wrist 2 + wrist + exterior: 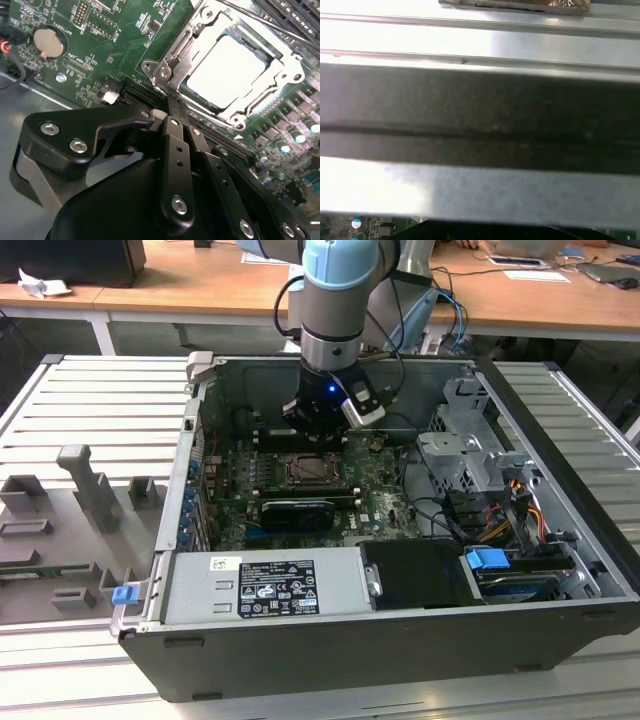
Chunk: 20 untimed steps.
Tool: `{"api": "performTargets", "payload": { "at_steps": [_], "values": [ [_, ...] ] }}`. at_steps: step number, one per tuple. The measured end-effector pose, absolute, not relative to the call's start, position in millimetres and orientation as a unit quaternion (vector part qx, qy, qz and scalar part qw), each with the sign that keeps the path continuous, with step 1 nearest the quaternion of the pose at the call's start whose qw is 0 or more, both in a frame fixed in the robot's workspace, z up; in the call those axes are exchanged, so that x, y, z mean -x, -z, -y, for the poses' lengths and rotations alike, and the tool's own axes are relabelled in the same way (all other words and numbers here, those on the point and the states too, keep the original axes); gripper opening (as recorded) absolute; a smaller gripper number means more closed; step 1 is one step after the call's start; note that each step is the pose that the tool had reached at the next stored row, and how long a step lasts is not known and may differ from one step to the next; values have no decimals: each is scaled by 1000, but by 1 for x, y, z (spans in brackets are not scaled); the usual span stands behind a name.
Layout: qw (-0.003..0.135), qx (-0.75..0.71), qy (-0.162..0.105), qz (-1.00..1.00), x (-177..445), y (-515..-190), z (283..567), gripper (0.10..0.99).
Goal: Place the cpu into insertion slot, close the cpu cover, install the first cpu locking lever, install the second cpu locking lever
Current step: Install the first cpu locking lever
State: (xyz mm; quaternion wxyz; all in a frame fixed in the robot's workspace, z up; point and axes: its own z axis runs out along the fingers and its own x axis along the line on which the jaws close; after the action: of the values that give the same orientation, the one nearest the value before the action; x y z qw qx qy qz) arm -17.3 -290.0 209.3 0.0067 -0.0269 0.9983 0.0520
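Ribbed grey metal counter [90, 400] carrying open computer case [400, 640]; black jaws, closed and empty, beside silvery square cpu cover [235, 80] over pale cpu [225, 70].

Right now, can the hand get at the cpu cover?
Probably yes. In the second wrist view the hand sits at the edge of the cpu cover, which lies flat over the cpu, nothing between them.
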Motion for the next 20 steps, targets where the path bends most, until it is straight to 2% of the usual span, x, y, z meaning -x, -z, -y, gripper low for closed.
{"api": "performTargets", "payload": {
  "at_steps": [20],
  "values": [
    [7,27,-51,-998,17,-215,296,106]
  ]
}}
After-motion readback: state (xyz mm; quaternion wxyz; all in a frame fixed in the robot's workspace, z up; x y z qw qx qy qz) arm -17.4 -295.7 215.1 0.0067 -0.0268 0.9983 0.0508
